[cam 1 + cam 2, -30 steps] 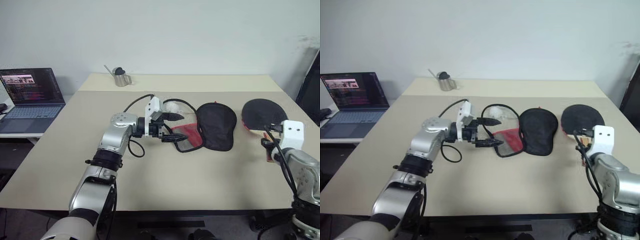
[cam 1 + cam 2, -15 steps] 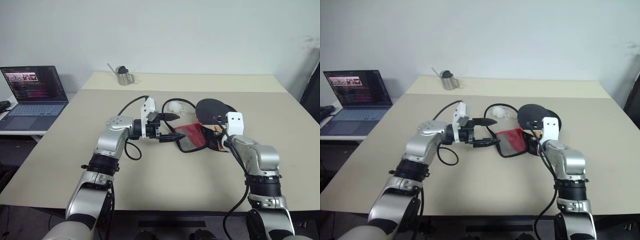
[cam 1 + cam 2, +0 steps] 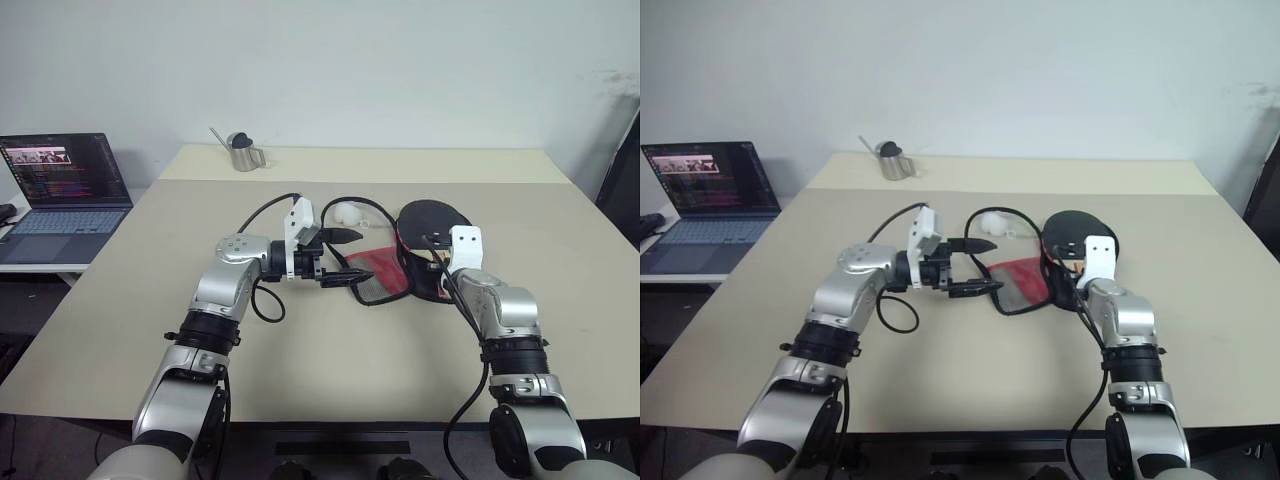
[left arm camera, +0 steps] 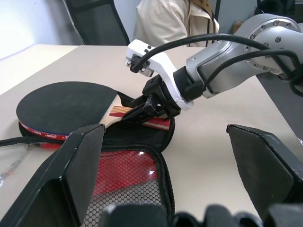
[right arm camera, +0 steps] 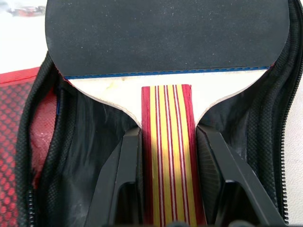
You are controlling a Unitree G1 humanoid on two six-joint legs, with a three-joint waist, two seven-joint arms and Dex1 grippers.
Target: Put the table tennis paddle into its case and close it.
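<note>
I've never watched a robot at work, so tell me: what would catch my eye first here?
Mid-table, the right pincer grips the table tennis paddle by its striped handle, the black face lying over the opened case. Beside it, the left pincer stands wide open, pointing at the case's red mesh flap. On a side desk at far left, a laptop glows.

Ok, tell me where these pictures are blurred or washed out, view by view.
Left wrist view: its own black fingers loom soft and out of focus, while the paddle stays sharp. Right wrist view: the paddle handle is crisp and the bright corners are washed out. Eye views: even light, with soft shadows on the table.
</note>
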